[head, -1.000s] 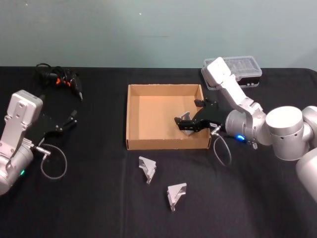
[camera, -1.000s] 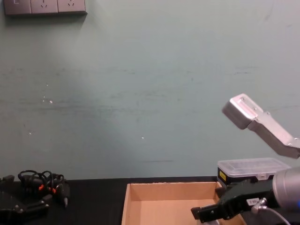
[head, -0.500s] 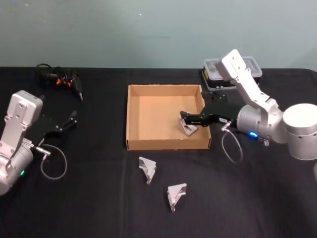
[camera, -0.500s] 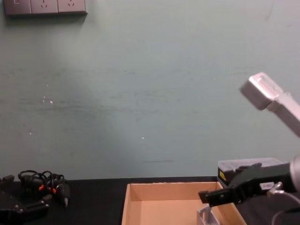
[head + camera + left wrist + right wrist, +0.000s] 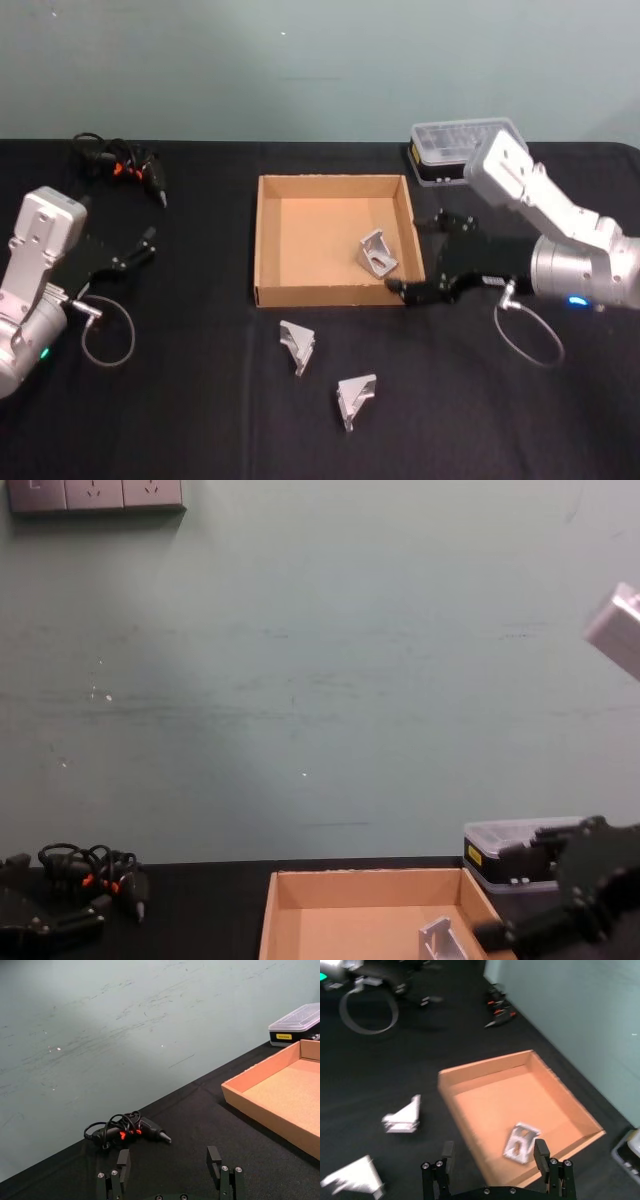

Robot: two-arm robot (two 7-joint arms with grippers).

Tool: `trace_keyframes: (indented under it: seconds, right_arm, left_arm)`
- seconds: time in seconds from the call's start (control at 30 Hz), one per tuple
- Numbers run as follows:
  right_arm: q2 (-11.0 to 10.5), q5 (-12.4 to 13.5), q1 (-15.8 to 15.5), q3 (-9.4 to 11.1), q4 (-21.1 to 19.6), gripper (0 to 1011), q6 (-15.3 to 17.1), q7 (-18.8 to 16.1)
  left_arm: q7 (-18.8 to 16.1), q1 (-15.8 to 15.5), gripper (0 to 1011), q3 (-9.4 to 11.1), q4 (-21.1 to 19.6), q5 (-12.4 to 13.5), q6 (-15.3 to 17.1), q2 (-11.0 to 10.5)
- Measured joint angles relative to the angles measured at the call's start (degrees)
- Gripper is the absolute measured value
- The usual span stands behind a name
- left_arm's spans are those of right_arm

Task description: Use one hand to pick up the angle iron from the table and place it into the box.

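While right gripper (image 5: pixel 410 292) hangs jaws apart, empty, beside box (image 5: pixel 330 294) front corner, one angle iron (image 5: pixel 378 253) lies inside, spare irons (image 5: pixel 298 343) (image 5: pixel 355 393) on table (image 5: pixel 200 400). Expect stiff, light, slick metal — you pinch across flat flange. Left gripper (image 5: pixel 145 243) parked far left, jaws apart.

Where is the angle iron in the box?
Head view: the angle iron lies in the box, by its right wall, near the right gripper.
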State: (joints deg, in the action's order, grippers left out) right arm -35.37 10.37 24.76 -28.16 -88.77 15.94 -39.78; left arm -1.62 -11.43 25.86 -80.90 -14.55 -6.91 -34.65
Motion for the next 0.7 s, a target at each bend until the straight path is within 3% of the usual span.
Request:
trace_keyframes:
  seconds: [0.1, 0.33, 0.7]
  right_arm:
    - [-3.0, 0.2, -0.7, -1.3, -2.2, 1003, -1.0, -2.8]
    - [-6.7, 0.3, -0.9, -4.9, -3.8, 1003, -3.8, -8.8]
    - [-8.4, -0.9, 0.9, -10.3, -2.7, 1003, -6.6, -14.4]
  left_arm:
    - [0.0, 0.0, 1000, 0.0, 0.0, 0.0, 0.0, 0.0]
    - [0.0, 0.0, 1000, 0.0, 0.0, 0.0, 0.0, 0.0]
    - [0.0, 0.0, 1000, 0.0, 0.0, 0.0, 0.0, 0.0]
